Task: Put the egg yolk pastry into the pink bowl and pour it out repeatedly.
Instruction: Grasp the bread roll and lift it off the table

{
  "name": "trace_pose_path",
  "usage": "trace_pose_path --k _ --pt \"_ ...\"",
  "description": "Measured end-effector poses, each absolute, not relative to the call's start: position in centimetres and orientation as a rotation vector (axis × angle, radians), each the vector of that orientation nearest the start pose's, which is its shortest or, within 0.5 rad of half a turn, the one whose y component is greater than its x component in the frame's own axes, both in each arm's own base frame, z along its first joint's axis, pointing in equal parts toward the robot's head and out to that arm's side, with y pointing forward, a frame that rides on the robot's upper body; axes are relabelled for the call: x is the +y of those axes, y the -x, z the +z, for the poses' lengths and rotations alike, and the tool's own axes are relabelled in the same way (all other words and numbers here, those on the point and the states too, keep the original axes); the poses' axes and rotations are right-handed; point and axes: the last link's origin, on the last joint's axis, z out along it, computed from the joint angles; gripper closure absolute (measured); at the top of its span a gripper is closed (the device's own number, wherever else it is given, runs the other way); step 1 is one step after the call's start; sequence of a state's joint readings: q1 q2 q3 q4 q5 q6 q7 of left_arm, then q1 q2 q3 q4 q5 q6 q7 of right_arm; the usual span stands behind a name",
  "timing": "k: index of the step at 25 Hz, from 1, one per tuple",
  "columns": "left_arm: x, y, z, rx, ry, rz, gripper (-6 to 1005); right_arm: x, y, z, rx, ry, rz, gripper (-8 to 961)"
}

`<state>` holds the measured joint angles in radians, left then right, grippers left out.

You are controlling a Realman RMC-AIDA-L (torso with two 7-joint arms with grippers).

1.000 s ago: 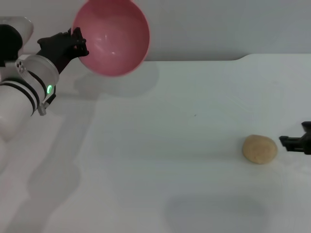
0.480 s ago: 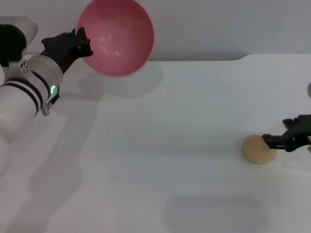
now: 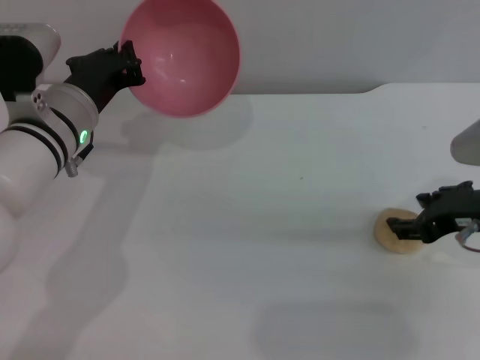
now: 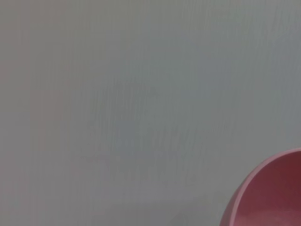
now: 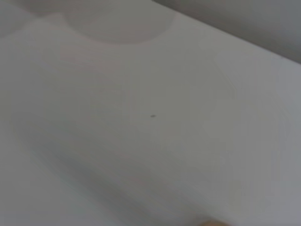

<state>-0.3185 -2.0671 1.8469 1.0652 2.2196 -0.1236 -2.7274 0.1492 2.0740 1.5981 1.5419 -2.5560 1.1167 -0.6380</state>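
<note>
**Pastry on table, bowl held aloft**

The small rounded pale tan egg yolk pastry is lying on the white table, toward its right side. It is being approached from above by the black right gripper, whose fingers are spread. Well apart, at the far left, the glossy round pink plastic bowl is being held by its rim in the clamped left gripper, tipped with its opening facing the head camera.

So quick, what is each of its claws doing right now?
Left gripper: shut on the pink bowl's rim, holding it tipped in the air.
Right gripper: open, coming down over the egg yolk pastry on the table.
</note>
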Motion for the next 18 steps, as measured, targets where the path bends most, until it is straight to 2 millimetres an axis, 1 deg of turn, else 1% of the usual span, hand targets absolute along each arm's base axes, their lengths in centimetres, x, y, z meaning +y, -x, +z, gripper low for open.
trace_pose_path --k 4,12,18 --pt "39.5 22.0 -2.2 -0.815 1.776 -0.580 1000 31.1 -25.6 0.0 0.905 2.358 -0.239 324" --pt "39.5 22.0 -2.1 -0.815 1.779 -0.579 1000 30.6 -26.2 -0.1 0.941 2.349 -0.247 327" --pt "39.5 22.0 -2.1 -0.813 1.779 -0.580 1001 30.4 -26.9 0.2 0.963 2.329 -0.257 382"
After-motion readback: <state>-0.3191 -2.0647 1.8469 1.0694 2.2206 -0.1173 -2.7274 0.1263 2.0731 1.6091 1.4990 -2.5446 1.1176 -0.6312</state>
